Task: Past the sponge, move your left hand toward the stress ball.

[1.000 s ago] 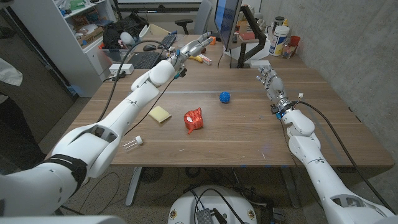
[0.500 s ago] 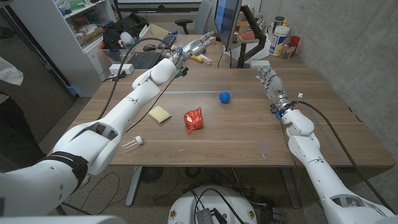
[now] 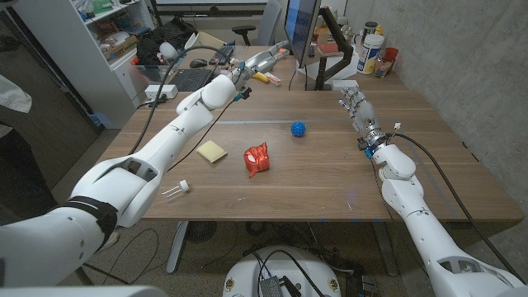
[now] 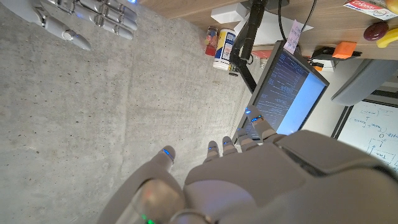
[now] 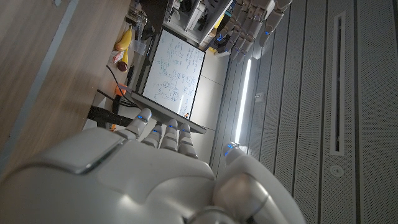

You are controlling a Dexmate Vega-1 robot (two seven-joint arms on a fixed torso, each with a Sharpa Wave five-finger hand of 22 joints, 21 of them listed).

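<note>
Blue stress ball [image 3: 298, 128] on table; left hand [image 3: 262, 59] beyond, empty.

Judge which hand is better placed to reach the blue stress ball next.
Probably the right hand: it hovers open beside the stress ball with bare table between. The left hand, also open, is raised beyond the table's far edge, farther off.

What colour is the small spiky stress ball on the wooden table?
Blue. The small spiky stress ball shows best in the head view.
</note>
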